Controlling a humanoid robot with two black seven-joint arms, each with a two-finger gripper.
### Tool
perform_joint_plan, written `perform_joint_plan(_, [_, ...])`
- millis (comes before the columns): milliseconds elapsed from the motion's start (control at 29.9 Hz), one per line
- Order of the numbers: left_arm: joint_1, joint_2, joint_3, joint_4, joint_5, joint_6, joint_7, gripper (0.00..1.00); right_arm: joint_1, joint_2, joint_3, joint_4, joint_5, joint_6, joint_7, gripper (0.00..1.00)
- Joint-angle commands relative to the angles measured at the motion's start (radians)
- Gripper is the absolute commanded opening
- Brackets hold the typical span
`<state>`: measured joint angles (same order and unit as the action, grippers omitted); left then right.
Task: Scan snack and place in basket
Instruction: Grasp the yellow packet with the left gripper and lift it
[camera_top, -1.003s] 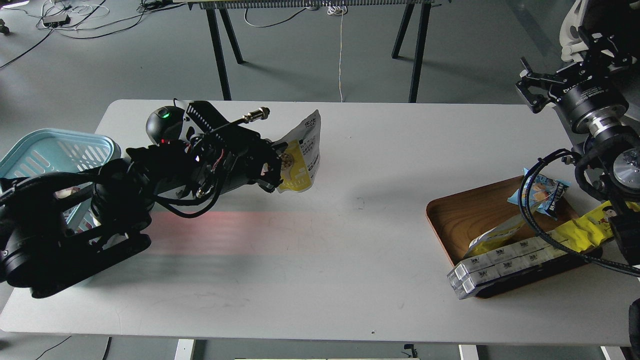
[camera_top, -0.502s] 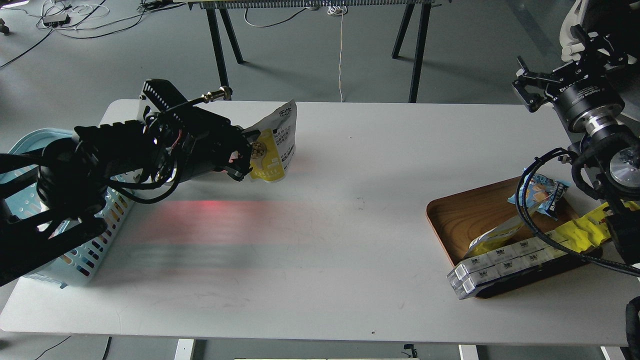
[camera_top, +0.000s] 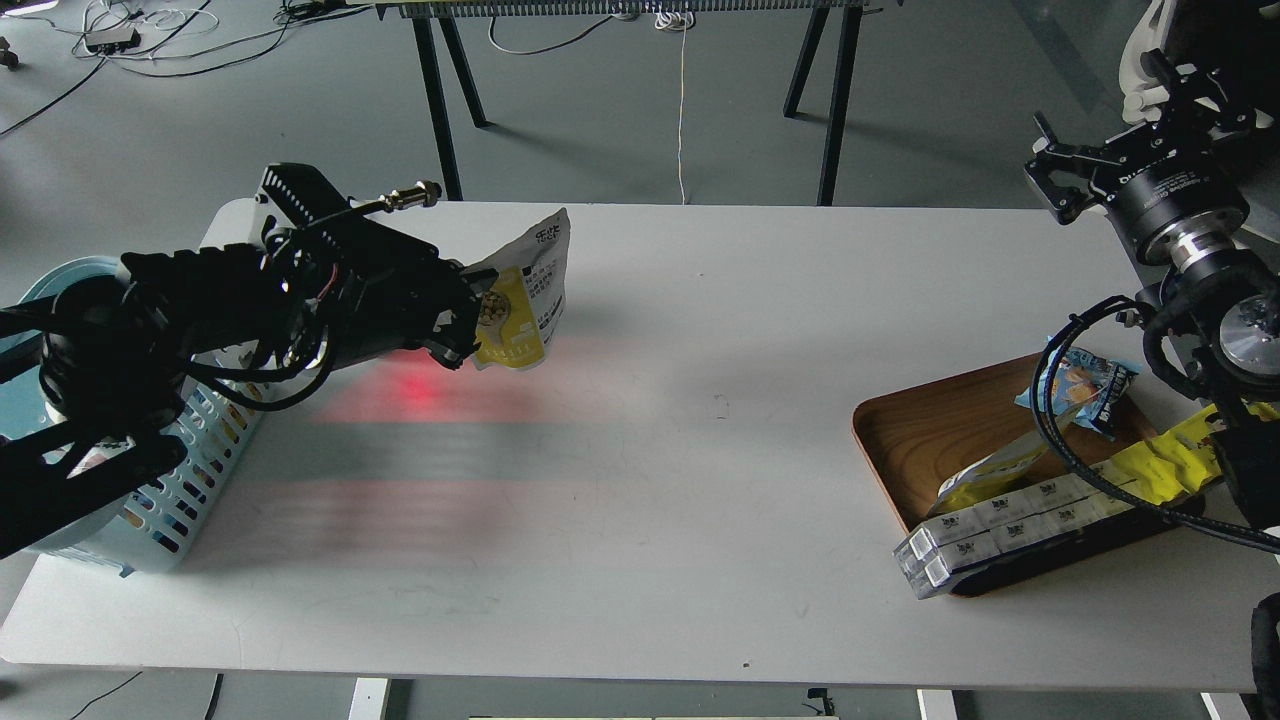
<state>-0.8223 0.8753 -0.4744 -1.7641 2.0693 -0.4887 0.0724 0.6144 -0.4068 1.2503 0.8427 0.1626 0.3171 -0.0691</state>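
My left gripper (camera_top: 468, 318) is shut on the snack (camera_top: 522, 300), a flat pouch with a yellow lower body and white printed top. It holds the pouch upright above the table's left part, just right of the basket. The light blue basket (camera_top: 170, 490) stands at the table's left edge, largely covered by my left arm. Red scanner light falls on the table under the gripper. My right gripper (camera_top: 1055, 180) is open and empty, held high at the far right, above the table's right end.
A brown wooden tray (camera_top: 915, 430) at the right holds a blue crinkly packet (camera_top: 1085, 385), a long yellow wrapper (camera_top: 1165, 460), another yellow-white pouch and white boxed packs (camera_top: 990, 525). Black table legs stand on the floor behind.
My left arm has moved left with the snack, toward the basket. The scanner that showed behind the arm is now hidden. The right gripper has barely moved.
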Motion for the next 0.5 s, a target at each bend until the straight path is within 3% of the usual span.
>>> perform_joint_plan(0, [-0.001, 0.005, -0.001, 0.0, 0.0, 0.0, 0.0, 0.01, 0.001, 0.0, 0.0, 0.001, 0.0, -0.001, 0.0, 0.99])
perform_joint_plan(468, [-0.044, 0.01, -0.003, 0.0, 0.0, 0.0, 0.001, 0.01, 0.002, 0.009, -0.003, 0.001, 0.0, -0.001, 0.0, 0.99])
